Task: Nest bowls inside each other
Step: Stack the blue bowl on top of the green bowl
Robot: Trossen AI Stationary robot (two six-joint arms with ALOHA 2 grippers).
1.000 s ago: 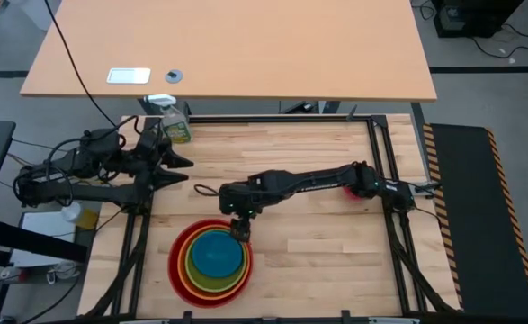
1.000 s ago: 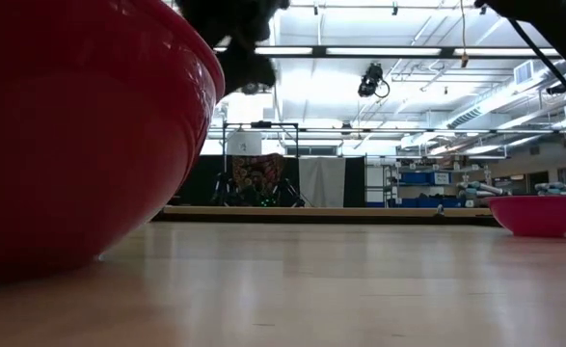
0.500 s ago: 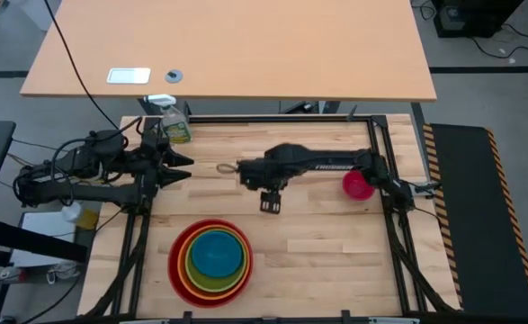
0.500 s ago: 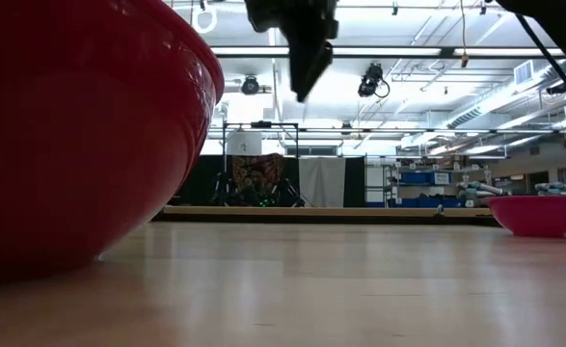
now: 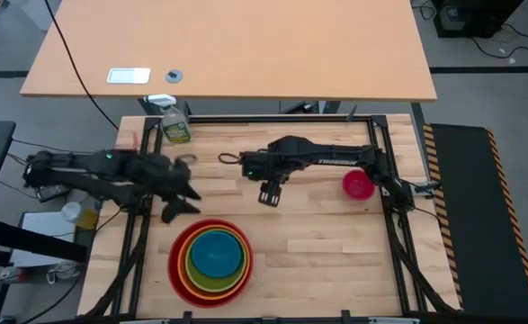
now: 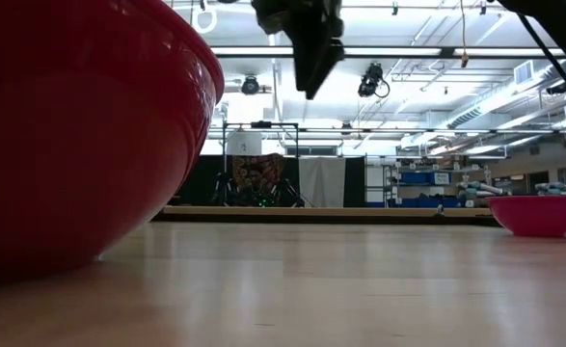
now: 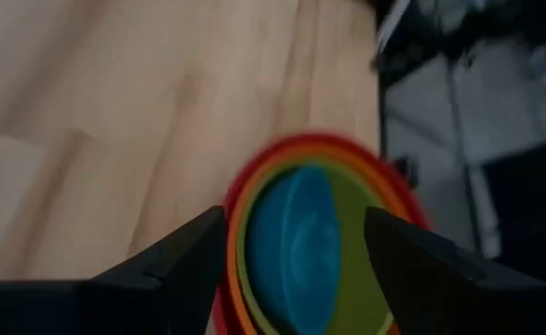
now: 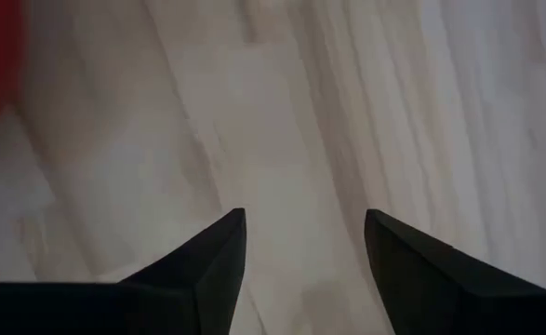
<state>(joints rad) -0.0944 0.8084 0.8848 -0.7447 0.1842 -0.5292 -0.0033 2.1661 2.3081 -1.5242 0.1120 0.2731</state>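
Note:
A stack of bowls [image 5: 211, 261] stands near the table's front edge: red outermost, then orange, green and blue [image 7: 296, 237] innermost, each resting inside the larger one. The small pink bowl [image 5: 358, 184] stands alone on its base at the right, also in the low view [image 6: 540, 214]. My left gripper [image 5: 184, 203] hangs open just beyond the stack's far-left rim, tipped down toward it, with the stack showing between its fingers [image 7: 296, 219]. My right gripper [image 5: 268, 195] hangs open above bare wood at mid-table, pointing down [image 8: 305, 216], high over the table [image 6: 313, 67].
A yellow-green spray bottle [image 5: 174, 126] stands at the far left corner. A black frame [image 5: 371, 135] borders the wooden table. Bare wood lies between the stack and the pink bowl. The red bowl's wall [image 6: 80, 125] fills the left of the low view.
My right gripper has risen from the stack's far rim and gone toward the far edge, and is still moving over mid-table. My left gripper has swung from the far left toward the stack, sinking and tipping downward. The bowls have not moved.

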